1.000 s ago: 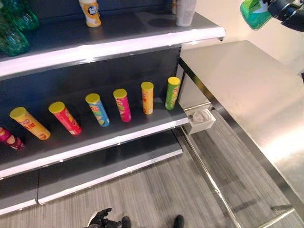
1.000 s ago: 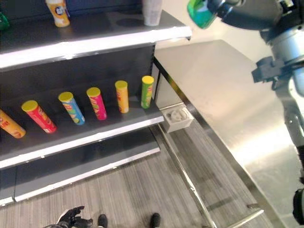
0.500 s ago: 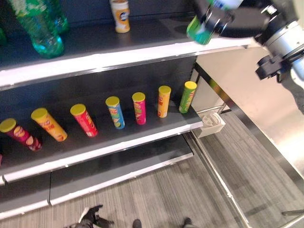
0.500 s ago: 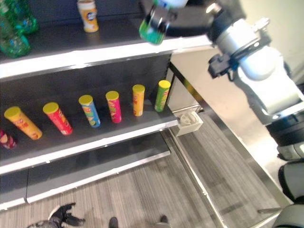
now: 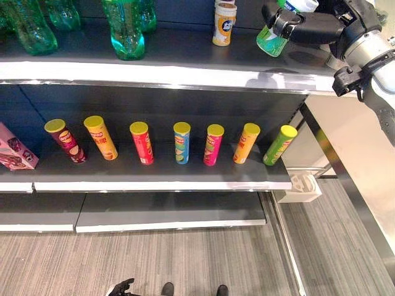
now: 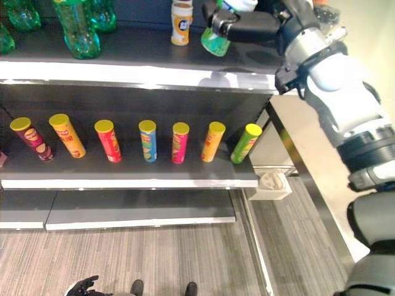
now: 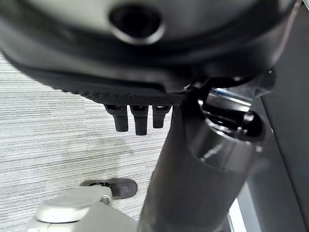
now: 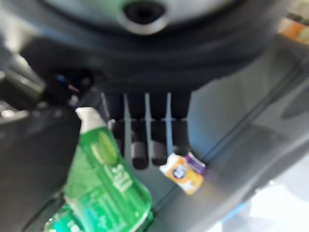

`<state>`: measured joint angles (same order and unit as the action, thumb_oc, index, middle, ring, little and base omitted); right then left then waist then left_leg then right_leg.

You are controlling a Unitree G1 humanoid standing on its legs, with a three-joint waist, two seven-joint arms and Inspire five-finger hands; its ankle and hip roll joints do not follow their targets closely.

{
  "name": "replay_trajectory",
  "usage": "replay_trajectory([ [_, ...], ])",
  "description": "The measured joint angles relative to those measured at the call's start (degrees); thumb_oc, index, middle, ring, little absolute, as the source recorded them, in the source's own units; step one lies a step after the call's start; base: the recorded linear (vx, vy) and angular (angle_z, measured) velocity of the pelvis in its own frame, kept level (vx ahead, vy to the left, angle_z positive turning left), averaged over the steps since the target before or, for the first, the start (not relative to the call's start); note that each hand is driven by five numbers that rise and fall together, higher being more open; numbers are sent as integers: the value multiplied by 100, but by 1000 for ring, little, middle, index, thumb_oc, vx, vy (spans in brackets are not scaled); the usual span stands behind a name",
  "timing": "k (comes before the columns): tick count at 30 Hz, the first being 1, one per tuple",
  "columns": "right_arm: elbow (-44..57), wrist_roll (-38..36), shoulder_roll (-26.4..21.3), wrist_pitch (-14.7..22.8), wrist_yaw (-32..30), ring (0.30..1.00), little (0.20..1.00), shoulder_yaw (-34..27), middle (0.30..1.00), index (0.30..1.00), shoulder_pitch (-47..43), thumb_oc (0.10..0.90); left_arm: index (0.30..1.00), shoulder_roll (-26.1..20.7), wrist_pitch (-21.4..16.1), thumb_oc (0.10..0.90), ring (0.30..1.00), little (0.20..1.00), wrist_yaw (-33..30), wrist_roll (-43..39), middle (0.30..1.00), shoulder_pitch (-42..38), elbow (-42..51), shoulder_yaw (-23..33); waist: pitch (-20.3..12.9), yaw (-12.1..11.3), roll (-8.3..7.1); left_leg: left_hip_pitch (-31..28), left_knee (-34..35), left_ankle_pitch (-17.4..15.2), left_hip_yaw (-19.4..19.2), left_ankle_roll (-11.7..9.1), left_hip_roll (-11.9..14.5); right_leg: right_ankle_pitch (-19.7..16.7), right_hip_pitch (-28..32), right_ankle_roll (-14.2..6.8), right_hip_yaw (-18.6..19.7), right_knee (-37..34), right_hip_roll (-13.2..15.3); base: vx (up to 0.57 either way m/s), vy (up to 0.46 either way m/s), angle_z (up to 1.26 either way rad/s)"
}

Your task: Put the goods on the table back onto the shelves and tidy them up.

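Right hand (image 5: 295, 24) above the right end of the dark top shelf (image 5: 154, 68), gripping a green plastic bottle with a white cap (image 5: 271, 41), held tilted over the shelf just beside a small yellow-and-white cup (image 5: 224, 23). In the right wrist view, bottle body (image 8: 104, 186) lying to the left of the straight fingers (image 8: 140, 140), the cup (image 8: 181, 174) past them on the shelf. Green soda bottles (image 5: 125, 31) toward the shelf's left end. On the shelf below, a row of tall lidded snack tubes (image 5: 181, 142) standing upright along it. Left hand (image 7: 137, 118) low above grey striped floor (image 7: 53, 140), fingers hanging straight and holding nothing.
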<state>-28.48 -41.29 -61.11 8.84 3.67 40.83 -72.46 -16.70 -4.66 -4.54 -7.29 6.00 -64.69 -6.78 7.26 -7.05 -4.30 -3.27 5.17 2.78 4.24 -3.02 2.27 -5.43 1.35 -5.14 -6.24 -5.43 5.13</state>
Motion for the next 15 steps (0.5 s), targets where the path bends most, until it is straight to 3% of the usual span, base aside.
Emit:
replay_trajectory([
  [4,-1236,401,491,-126,-10,300,300,67,300,300,-13,400,900,21,-3,800,900,900,-2,-228,900,37,-23,-1,-141,-231,20,98,-1,25,203,-27,-21,25,8,0,-169,-1,22,41,-19,26],
  [5,-1743,614,570,-303,-16,300,300,78,300,300,-23,400,900,30,-3,800,900,900,-2,-238,900,4,-34,-7,-170,-325,36,164,-2,40,298,-38,-30,41,-7,-9,-290,0,29,39,-15,38],
  [10,-2241,1035,572,-440,-27,300,300,53,300,300,-198,400,900,28,-1,800,900,900,-11,-386,900,7,-59,-21,-233,-488,166,259,-3,80,521,-93,-34,81,2,-16,-474,0,29,37,-12,24],
  [15,-2282,1233,572,-453,-30,300,300,46,300,300,-205,400,900,26,-3,800,900,900,-11,-396,900,3,-45,-132,-261,-486,214,306,-1,107,616,-126,-36,91,10,-20,-605,0,28,28,-4,11],
])
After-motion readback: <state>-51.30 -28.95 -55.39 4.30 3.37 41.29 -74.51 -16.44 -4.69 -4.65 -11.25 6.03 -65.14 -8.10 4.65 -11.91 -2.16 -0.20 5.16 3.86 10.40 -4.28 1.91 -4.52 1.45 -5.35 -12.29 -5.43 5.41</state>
